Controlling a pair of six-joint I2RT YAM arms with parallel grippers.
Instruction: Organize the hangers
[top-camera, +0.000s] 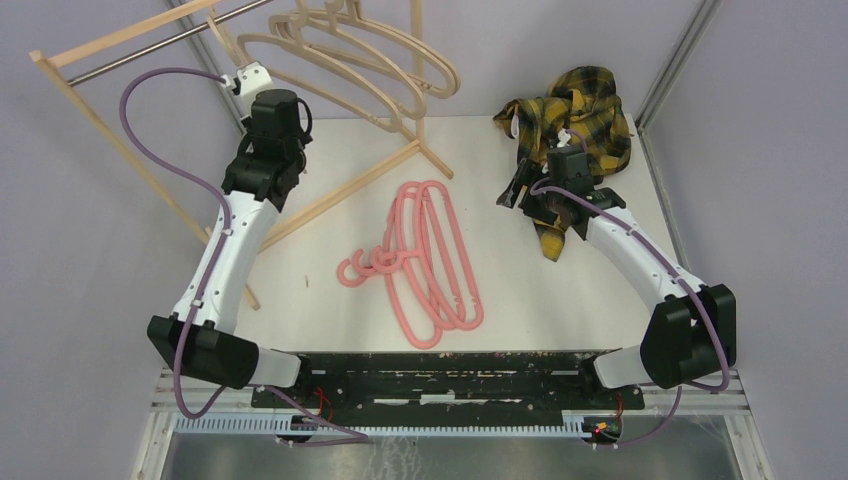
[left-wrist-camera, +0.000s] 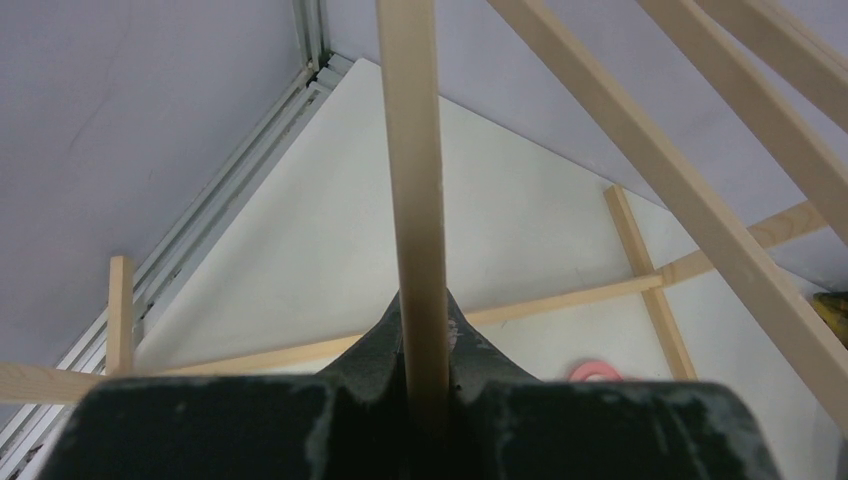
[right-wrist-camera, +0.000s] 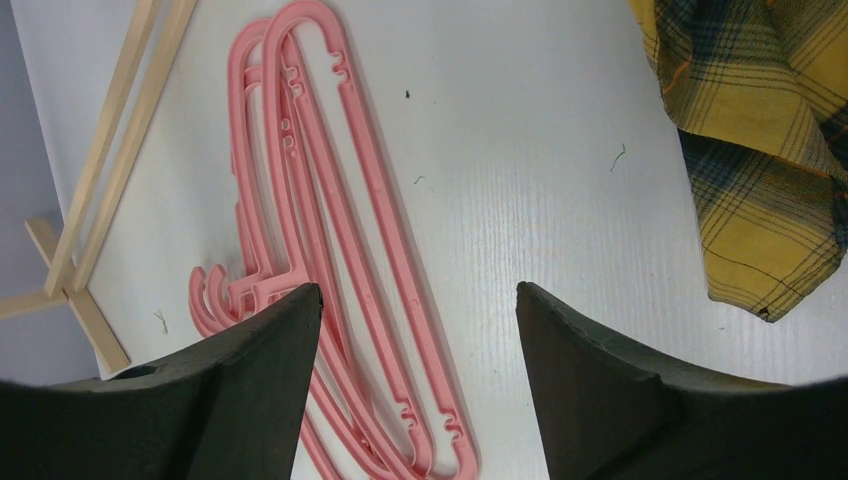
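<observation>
The left arm reaches from its base at the near left corner up and away toward the far left corner, its wrist raised well off the tabletop. Its pincer is clamped on a beige hanger. In the wrist view the thin bar runs straight out between the closed fingers.

This hanger belongs to the beige hangers at the rack over the far left corner. Their long axes run roughly along the far edge, sloping down toward the right.

The right arm bends from the near right corner inward toward the middle of the tabletop, just beside the plaid shirt that lies in the far right corner. Its pincer points down, fingers wide apart, holding nothing and above the surface.

The pink hangers lie flat in a stack at the centre of the tabletop. Their long axes run from the far edge toward the near edge, slightly slanted to the right. Their hooks point toward the left edge. In the right wrist view they lie below and beside the pincer's left finger, and partly between the two fingers.
</observation>
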